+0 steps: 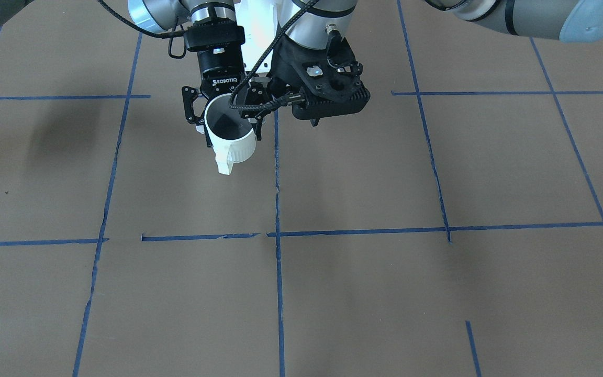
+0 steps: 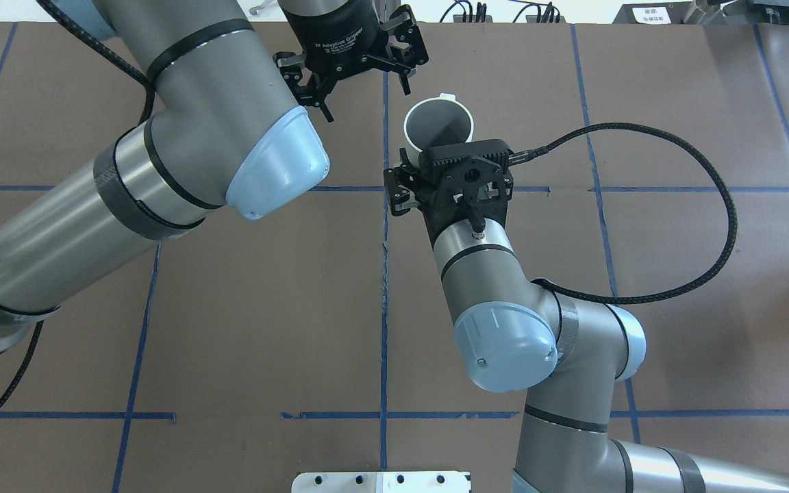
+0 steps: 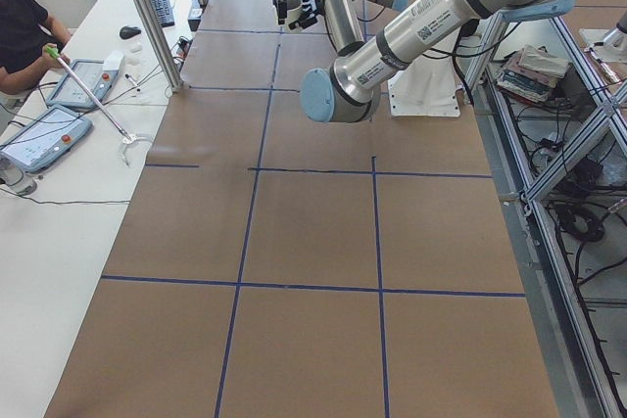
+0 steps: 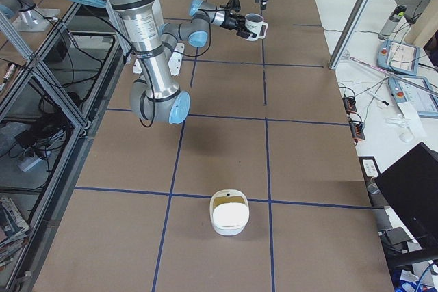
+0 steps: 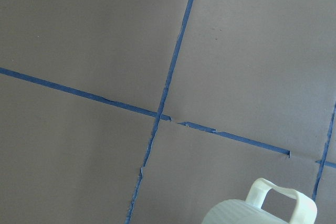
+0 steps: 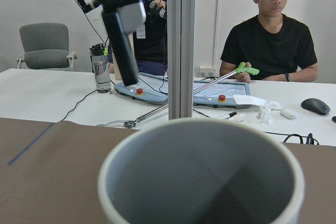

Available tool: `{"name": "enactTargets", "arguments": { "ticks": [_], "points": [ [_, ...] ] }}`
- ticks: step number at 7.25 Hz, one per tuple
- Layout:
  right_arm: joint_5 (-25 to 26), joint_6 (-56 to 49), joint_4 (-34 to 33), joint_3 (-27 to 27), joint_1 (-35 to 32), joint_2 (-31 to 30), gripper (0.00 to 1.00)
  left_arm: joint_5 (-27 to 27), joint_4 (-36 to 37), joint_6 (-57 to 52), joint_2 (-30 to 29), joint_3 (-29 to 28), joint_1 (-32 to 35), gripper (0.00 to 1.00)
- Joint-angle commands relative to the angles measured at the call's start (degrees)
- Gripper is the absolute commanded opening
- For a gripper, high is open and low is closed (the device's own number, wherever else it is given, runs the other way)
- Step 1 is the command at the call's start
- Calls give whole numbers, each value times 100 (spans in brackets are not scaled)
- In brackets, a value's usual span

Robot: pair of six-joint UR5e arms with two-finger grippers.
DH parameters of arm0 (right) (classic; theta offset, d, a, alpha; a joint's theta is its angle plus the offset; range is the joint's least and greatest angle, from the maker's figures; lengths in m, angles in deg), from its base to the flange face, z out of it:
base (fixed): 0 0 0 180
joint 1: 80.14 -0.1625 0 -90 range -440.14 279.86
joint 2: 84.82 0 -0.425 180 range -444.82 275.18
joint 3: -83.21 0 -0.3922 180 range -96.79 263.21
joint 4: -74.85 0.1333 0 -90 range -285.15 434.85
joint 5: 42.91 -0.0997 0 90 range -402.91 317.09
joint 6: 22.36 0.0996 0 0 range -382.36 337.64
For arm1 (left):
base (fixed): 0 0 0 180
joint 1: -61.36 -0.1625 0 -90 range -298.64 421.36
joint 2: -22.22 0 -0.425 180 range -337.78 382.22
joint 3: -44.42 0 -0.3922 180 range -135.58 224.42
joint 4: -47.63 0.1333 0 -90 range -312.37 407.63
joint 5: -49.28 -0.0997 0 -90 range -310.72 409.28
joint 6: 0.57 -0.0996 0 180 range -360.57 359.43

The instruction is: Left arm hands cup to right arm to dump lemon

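Brown desk (image 1: pixel 364 293), gridded with blue tape lines (image 1: pixel 277 293). The right hand (image 2: pixel 442 161), under a black latticed mount (image 2: pixel 466 174), is closed around the cup's body; its fingers are largely hidden. The cup is held clear of the desk at upper centre of the overhead view, mouth up, handle toward the top edge. The right arm (image 2: pixel 497 329) reaches in from lower right. The ROBOTIQ-marked left hand (image 2: pixel 367 99) points down just above the cup, fingers spread wide, holding nothing. The left arm (image 2: pixel 161 157) enters from the left.

White cup (image 1: pixel 234 148), grey inside; brown table (image 1: pixel 364 173), blue tape lines (image 1: pixel 279 293).
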Motion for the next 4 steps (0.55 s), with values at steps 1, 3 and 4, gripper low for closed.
{"name": "enactTargets", "arguments": {
  "ticks": [1,3,4],
  "points": [
    [6,-2,-33,13,58,69,52,-10,9,0,7,37,-96,97],
    [6,-20,-103,22,84,96,56,-10,18,0,-28,46,-219,95],
    [6,-28,-112,22,102,96,59,-10,18,0,-28,46,-229,89]
  ]
}}
